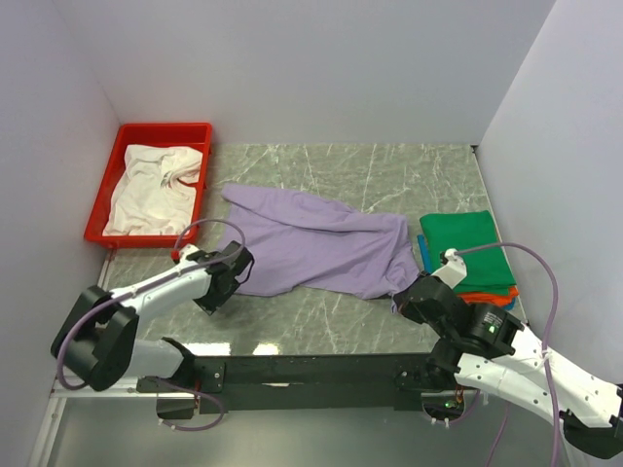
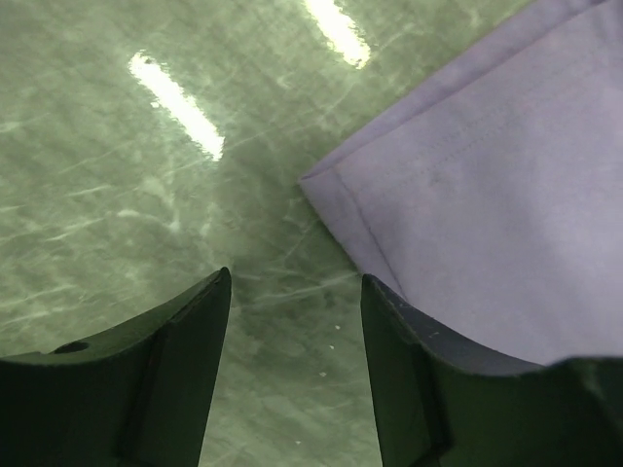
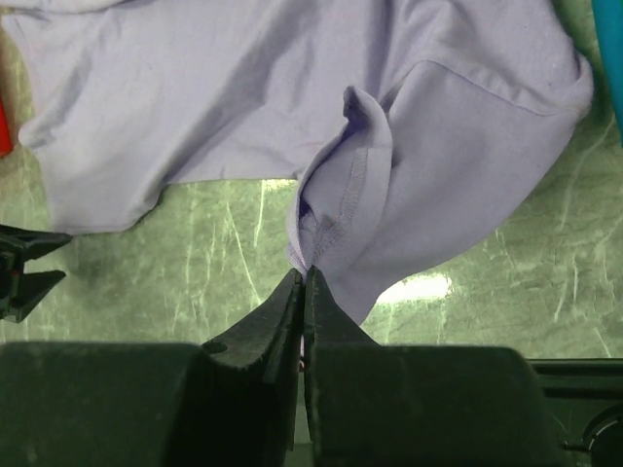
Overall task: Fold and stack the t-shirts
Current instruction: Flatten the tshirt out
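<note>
Top external view, left to right: a red rectangular plastic tray point(image 1: 165, 129) sits at the far left of the green marble-patterned table point(image 1: 389, 170), and a crumpled white cloth t-shirt point(image 1: 151, 190) lies in it. Nearer than the tray, the left gripper point(image 1: 237, 265) hangs low at the near-left edge of a large pale lavender cloth t-shirt point(image 1: 311, 243), which lies rumpled across the middle of the table. Its wrist camera shows the fingers spread wide over bare table with nothing between them, a hemmed corner of the lavender shirt just beside one of them. Further right, the right gripper point(image 1: 402, 298) is at the shirt's near-right edge; seen from its wrist, the jaws are pressed together, pinching a stitched fold of lavender cloth drawn up to their tips. By the right wall, just beside the lavender shirt, a green folded t-shirt point(image 1: 467, 248) tops a stack, with an orange folded t-shirt point(image 1: 487, 293) and a blue folded t-shirt point(image 1: 423, 255) showing only edges beneath.
</note>
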### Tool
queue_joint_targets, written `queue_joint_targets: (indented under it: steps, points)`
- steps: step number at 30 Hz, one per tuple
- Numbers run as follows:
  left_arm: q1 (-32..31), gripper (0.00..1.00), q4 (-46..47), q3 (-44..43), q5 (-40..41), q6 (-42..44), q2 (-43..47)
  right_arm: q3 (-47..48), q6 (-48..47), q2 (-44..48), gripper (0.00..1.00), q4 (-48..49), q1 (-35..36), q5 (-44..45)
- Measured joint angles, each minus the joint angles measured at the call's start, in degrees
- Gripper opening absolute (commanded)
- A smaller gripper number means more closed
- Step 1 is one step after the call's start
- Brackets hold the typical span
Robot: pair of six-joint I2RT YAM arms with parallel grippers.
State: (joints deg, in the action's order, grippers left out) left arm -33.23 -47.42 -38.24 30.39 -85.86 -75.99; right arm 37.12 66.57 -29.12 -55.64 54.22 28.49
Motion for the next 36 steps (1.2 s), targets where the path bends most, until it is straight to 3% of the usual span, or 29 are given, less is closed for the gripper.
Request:
queue_joint_targets:
  steps: [7, 13, 26, 31, 34, 36]
  points:
    - [6.6, 0.62, 8.7, 2.6, -4.2, 6.4, 7.0, 0.0, -0.2, -0.5, 0.06, 0.4, 0.0, -0.3]
    - [11.7, 0.63, 14.4, 4.4, -8.9, 11.3, 7.5, 0.0, -0.3, -0.3, 0.06, 0.4, 0.0, -0.3]
    - [13.7, 0.62, 16.4, 5.6, -13.4, 14.3, 6.7, -0.1, -0.8, 0.3, 0.06, 0.9, -0.1, -0.6]
    - [14.2, 0.53, 16.5, 3.9, -12.1, 14.4, 3.6, -0.1, -1.1, 0.6, 0.06, 0.9, -0.1, -0.5]
    - [14.3, 0.35, 16.7, 2.5, -10.7, 14.4, 1.0, -0.1, -1.1, 0.9, 0.06, 0.9, -0.1, -0.5]
    - [14.3, 0.29, 17.2, 2.0, -9.8, 14.5, -0.2, -0.1, -1.1, 1.2, 0.06, 0.8, -0.1, -0.5]
